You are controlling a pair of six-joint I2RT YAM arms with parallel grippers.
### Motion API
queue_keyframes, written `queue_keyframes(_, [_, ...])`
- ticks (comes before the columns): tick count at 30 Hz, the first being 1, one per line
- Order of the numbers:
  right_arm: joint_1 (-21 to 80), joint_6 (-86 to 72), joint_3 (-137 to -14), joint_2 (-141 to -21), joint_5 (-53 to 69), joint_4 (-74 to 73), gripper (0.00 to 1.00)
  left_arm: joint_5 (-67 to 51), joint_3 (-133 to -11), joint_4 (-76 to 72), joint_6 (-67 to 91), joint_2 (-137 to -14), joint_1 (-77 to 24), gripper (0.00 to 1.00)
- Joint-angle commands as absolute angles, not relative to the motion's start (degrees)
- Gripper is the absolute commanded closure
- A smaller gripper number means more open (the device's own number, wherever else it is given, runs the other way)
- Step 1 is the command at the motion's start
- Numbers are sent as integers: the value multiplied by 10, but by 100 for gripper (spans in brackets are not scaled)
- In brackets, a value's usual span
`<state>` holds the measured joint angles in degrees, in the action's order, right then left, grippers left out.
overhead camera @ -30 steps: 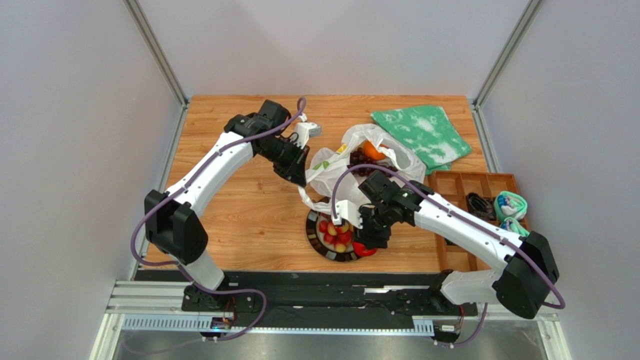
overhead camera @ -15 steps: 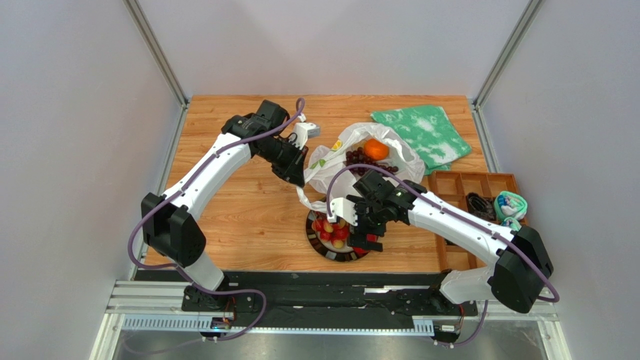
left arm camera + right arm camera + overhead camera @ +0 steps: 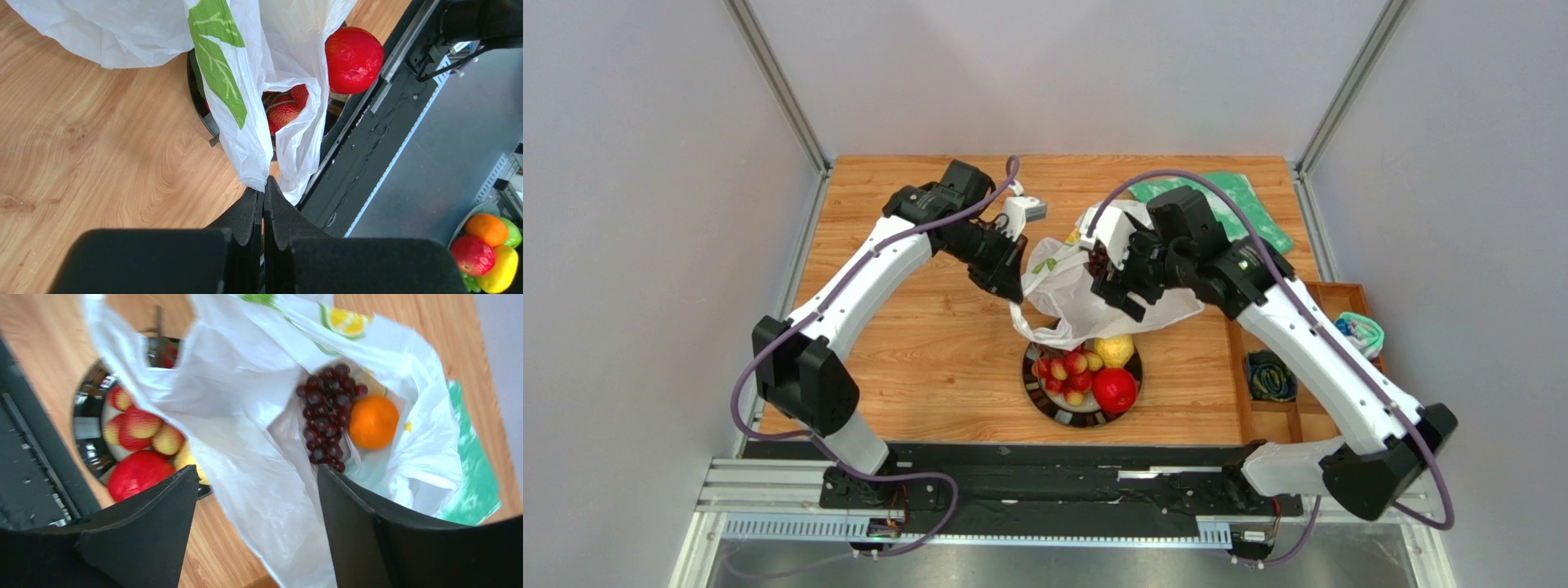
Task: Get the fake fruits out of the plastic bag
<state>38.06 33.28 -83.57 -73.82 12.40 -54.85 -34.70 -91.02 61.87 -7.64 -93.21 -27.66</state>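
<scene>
The plastic bag lies mid-table, its mouth open upward. My left gripper is shut on the bag's edge and holds it up. My right gripper hovers over the bag mouth, open and empty. Inside the bag lie dark purple grapes and an orange. The dark-rimmed plate in front of the bag holds a red apple, a yellow lemon and a red-yellow berry cluster. The apple and berries also show in the left wrist view.
A green-and-white cloth lies at the back right, partly behind my right arm. A wooden compartment tray with small items sits at the right edge. The black rail runs along the near table edge.
My right gripper has left the plate and swung back and up over the bag mouth, leaving the red apple on the plate. My left gripper still holds the bag.
</scene>
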Motion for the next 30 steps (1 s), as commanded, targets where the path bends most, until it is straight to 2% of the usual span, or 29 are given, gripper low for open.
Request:
queue_keyframes(1, [318,344,-851,-854,86,-523,27,-366,-939,622,-85,-915,-279,100])
queue_keyframes(8, [187,364,-965,-1027,90,-519,39,-338,-918,650,-130,-890,-278,100])
queue_keyframes(14, [141,351,-1085,-1156,126,-519,40,-324,-921,685,-165,-917,-281,100])
queue_keyframes(21, [132,332,-1203,-1269,129,-528,42,-329,-953,702,-177,-969,-286,100])
queue_keyframes(23, [132,330,-1210,-1270,131,-530,47,-337,-959,701,-175,-970,-289,100])
queue_keyframes(25, [128,324,-1194,-1232,146,-529,46,-334,-980,700,-153,-972,-291,100])
queue_keyframes(28, [131,347,-1110,-1134,254,-526,44,-354,-1004,690,-134,-971,-292,100])
queue_keyframes(30, [133,380,-1023,-1073,279,-503,45,-366,-1018,684,-129,-977,-292,100])
